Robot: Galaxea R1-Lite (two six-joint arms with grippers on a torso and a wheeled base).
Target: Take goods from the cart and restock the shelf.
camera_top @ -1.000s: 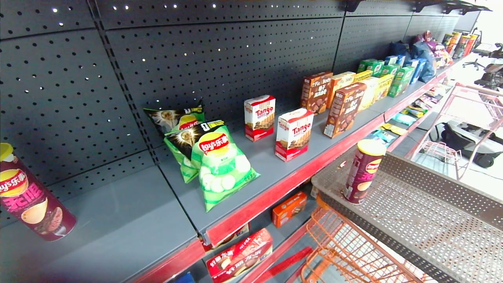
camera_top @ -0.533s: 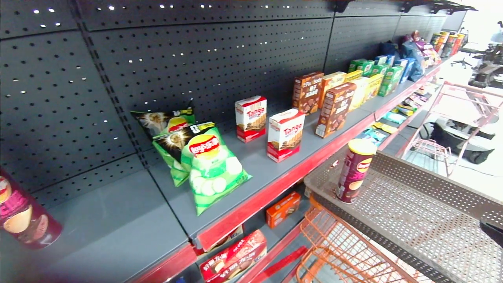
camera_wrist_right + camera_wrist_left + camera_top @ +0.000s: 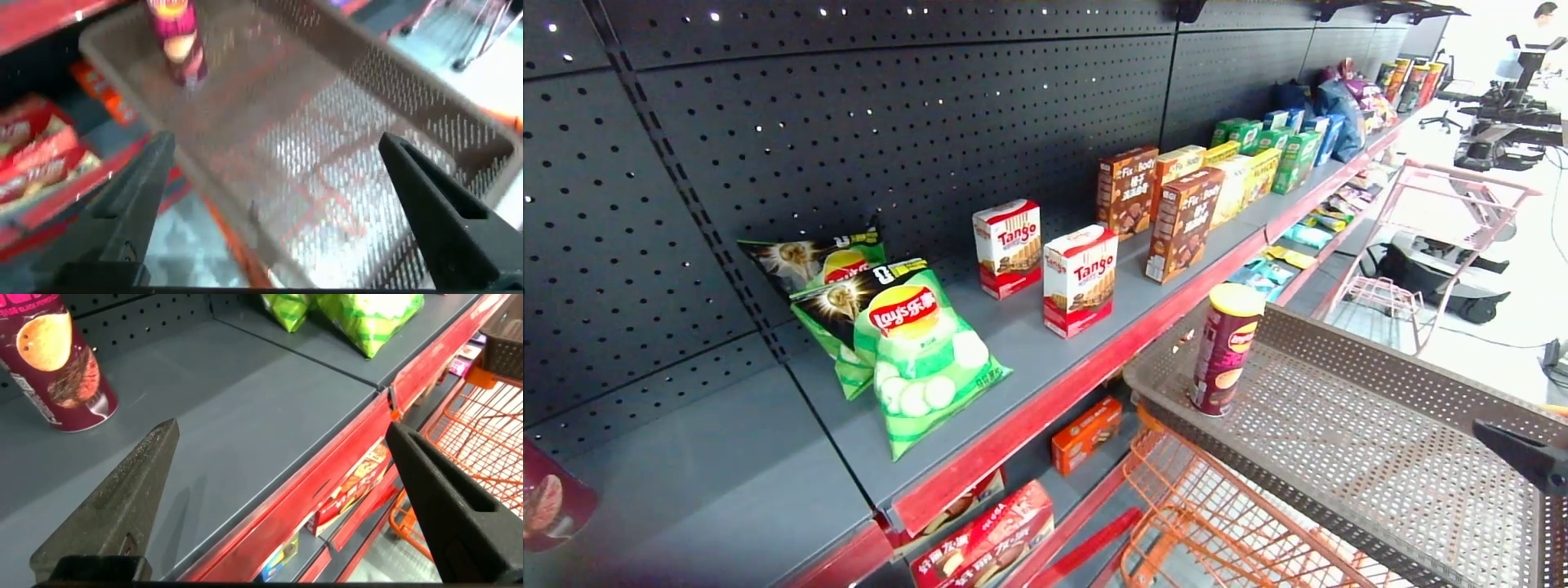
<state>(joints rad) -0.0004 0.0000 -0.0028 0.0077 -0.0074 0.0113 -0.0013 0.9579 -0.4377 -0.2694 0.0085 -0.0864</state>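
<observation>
A maroon chip can (image 3: 1223,349) with a yellow lid stands upright at the near-shelf corner of the cart's perforated metal tray (image 3: 1380,441). The right wrist view also shows this can (image 3: 178,41), well ahead of my open, empty right gripper (image 3: 282,204), which hangs above the tray (image 3: 343,147). One of its fingers (image 3: 1523,457) pokes in at the head view's right edge. A second maroon chip can (image 3: 547,502) stands on the grey shelf (image 3: 727,482) at the far left. My left gripper (image 3: 282,498) is open and empty over the shelf's front edge, apart from that can (image 3: 53,359).
Green chip bags (image 3: 907,351), red-and-white wafer boxes (image 3: 1080,278) and brown boxes (image 3: 1180,220) line the shelf to the right. Red and orange boxes (image 3: 984,539) lie on the lower shelf. An orange wire basket (image 3: 1225,523) sits under the tray. A pink cart (image 3: 1445,229) stands farther back.
The head camera has swung to the right, so everything has slid left in the picture. A finger of my right gripper has come into view at the right edge.
</observation>
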